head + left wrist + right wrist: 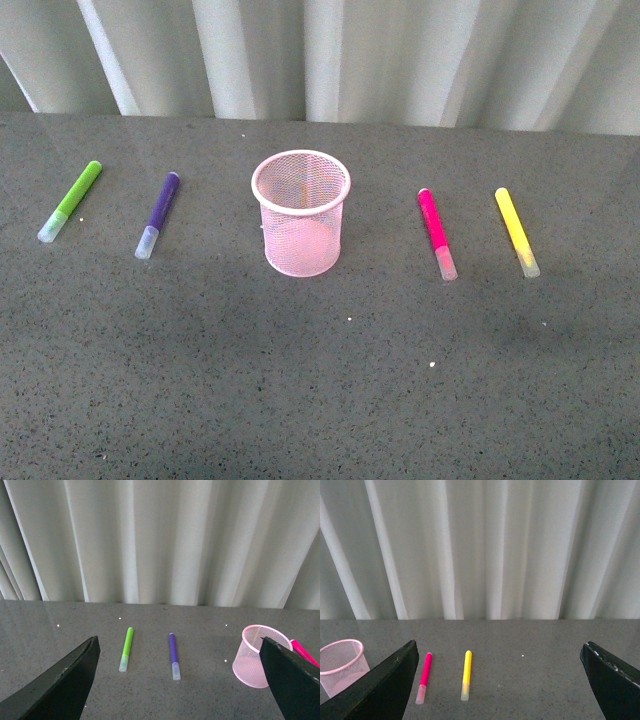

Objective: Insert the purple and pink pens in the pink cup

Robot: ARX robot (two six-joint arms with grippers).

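Note:
The pink cup (pixel 301 212) stands upright and empty in the middle of the grey table. The purple pen (pixel 159 214) lies to its left, the pink pen (pixel 436 233) to its right, both flat with pale caps toward me. Neither arm shows in the front view. In the left wrist view my left gripper (pixel 182 680) is open and empty, well back from the purple pen (pixel 173 655), with the cup (pixel 257 656) beside one finger. In the right wrist view my right gripper (pixel 500 682) is open and empty, back from the pink pen (pixel 424 677); the cup (pixel 340 664) stands at the frame's edge.
A lime-green marker (pixel 71 200) lies at the far left, also in the left wrist view (pixel 126 648). A yellow marker (pixel 516 231) lies at the far right, also in the right wrist view (pixel 466 674). A pale curtain (pixel 330 55) hangs behind the table's back edge.

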